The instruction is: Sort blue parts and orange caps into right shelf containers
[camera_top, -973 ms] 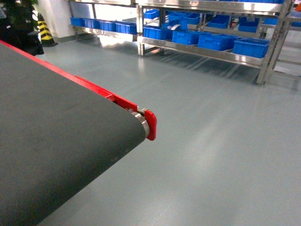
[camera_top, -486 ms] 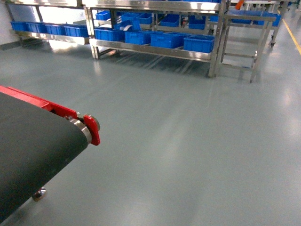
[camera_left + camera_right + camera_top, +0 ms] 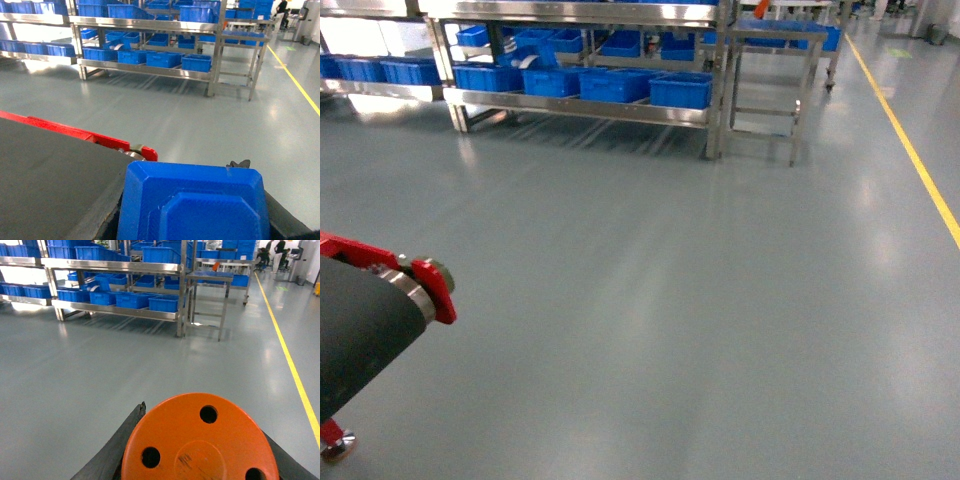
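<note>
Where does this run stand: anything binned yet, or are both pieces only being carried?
Nothing shows as binned. The pickup looks done: a blue part fills the left wrist view and an orange cap the right wrist view, apparently held. The shelf with its blue bins stands across open floor, so approach and both drops remain.

The conveyor belt (image 3: 365, 335) slides off to the left while the shelf (image 3: 582, 104) drifts leftward; a yellow floor line (image 3: 910, 150) appears right of the shelf.

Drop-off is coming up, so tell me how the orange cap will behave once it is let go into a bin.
The orange cap looks like a stiff moulded disc, probably light, going by its holes. Landing on edge it might roll; flat, it should stay put. Its smooth face could slide against the dark gripper fingers beside it.
</note>
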Robot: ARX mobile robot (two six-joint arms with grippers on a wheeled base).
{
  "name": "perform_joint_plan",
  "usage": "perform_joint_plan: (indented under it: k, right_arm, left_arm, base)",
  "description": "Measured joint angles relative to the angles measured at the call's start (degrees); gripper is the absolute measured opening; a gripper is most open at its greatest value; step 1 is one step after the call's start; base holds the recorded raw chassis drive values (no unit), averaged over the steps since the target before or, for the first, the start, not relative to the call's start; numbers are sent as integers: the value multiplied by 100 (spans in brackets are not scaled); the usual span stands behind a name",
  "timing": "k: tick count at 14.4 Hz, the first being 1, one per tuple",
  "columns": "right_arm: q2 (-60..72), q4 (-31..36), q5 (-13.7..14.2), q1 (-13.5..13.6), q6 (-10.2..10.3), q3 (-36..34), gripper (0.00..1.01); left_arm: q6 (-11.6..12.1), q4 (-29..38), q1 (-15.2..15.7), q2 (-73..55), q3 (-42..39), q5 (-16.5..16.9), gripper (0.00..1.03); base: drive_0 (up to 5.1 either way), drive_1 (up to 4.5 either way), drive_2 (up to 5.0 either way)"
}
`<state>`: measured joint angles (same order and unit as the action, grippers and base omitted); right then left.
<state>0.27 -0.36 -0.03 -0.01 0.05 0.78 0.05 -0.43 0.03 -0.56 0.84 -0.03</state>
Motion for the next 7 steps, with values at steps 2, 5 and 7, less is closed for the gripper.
perform_joint_plan:
  k: [2,5,7]
  right_arm:
    - [0,0,0,0,0,0,44]
    - [0,0,0,0,0,0,44]
    - [0,2,0,0,0,0,44]
  left_arm:
    - [0,0,0,0,0,0,44]
    - [0,0,-2,0,0,2,44]
    - [0,0,-2,0,0,0,44]
  base:
    - [-149,-149,-149]
    - [-166,-166,-166]
    - [-157,-157,-157]
